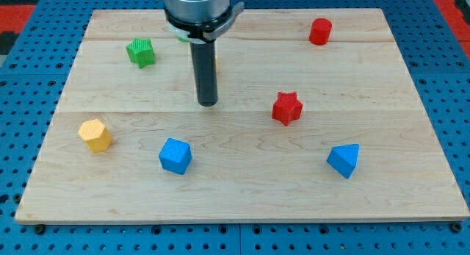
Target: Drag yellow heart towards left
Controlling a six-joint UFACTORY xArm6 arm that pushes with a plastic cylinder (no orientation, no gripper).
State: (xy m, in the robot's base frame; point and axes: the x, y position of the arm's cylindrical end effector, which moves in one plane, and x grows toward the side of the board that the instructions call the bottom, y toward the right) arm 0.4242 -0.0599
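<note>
1. No gripper on this rig, so nothing opens or closes. It's just a straight dark rod, and my tip (208, 104) sits on the light wooden worktop (411, 189) near the middle, touching no block.
2. The yellow heart block (95, 134) is above the middle of the view, mostly hidden behind my rod. From this angle only a bit of it shows; the clearly yellow block at the lower left is a hexagon.
3. My tip is nearly in line with it and just below it in the view. I'd go round to the heart's right side first, then go left, so contact lands on its right face.
4. Hit it dead centre, because an off-centre push will probably spin it.
5. The blue cube-ish block (175, 155) sits far below that approach line, so it's not in the way. The green star block (141, 52) is to the heart's left, close to the line of the push.
6. Keep the push short, since the green star is partway along on that side.
</note>
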